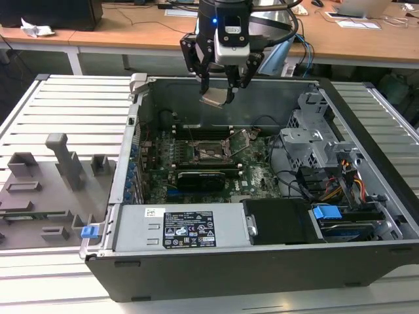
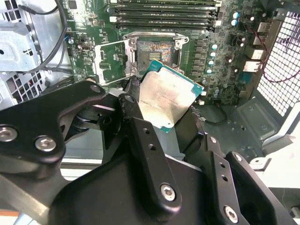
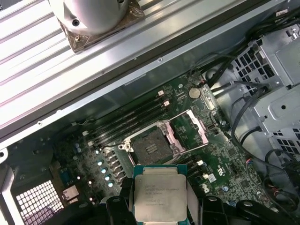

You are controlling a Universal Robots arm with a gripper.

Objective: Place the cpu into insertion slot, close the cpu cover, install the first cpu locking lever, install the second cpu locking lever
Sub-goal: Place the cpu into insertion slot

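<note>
My gripper [image 1: 219, 91] hangs above the open computer case, shut on the cpu [image 1: 215, 99], a pale silvery square chip held tilted between the black fingers [image 2: 136, 117]. Both wrist views show the cpu [image 2: 166, 98] [image 3: 159, 194] clamped by its two opposite edges. Below it on the green motherboard lies the insertion slot [image 1: 209, 152] [image 2: 157, 51] [image 3: 150, 147], uncovered, with its contact field showing. The cpu cover [image 2: 111, 58] [image 3: 190, 131], a thin metal frame with an open window, is swung back beside the slot. The cpu is well above the slot and apart from it.
A black graphics card [image 1: 203, 178] lies just in front of the slot, and memory slots [image 2: 164, 14] run along its far side. A power supply [image 1: 183, 229] fills the case's front. A metal drive cage [image 1: 314, 140] with cables stands at the exterior view's right. A grey fixture plate [image 1: 52, 183] lies at its left.
</note>
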